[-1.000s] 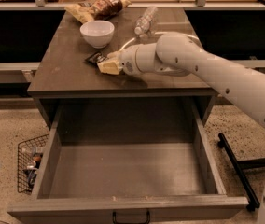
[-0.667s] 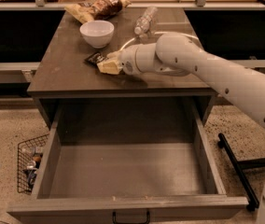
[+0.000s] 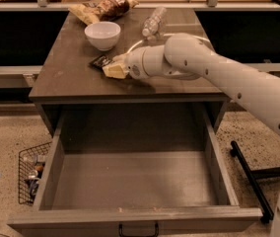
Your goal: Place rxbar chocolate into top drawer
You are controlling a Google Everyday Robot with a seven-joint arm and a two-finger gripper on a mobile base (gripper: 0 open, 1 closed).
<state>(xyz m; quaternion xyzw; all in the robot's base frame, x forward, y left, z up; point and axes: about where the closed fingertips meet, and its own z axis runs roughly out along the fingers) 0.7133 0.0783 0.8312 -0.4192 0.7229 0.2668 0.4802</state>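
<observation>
The rxbar chocolate (image 3: 99, 61), a small flat black wrapper, lies on the grey tabletop (image 3: 66, 78) just in front of the white bowl. My gripper (image 3: 111, 67), on the white arm that reaches in from the right, is low over the table at the bar's right end, touching or nearly touching it. The top drawer (image 3: 130, 214) is pulled wide open below the table's front edge. It is empty, with plain grey walls and a small black handle (image 3: 137, 229) on its front.
A white bowl (image 3: 102, 34) stands behind the bar. Brown-and-yellow chip bags (image 3: 103, 6) and a lying clear water bottle (image 3: 153, 23) are at the table's back. A wire basket (image 3: 31, 172) sits on the floor at left, a black bar (image 3: 248, 177) at right.
</observation>
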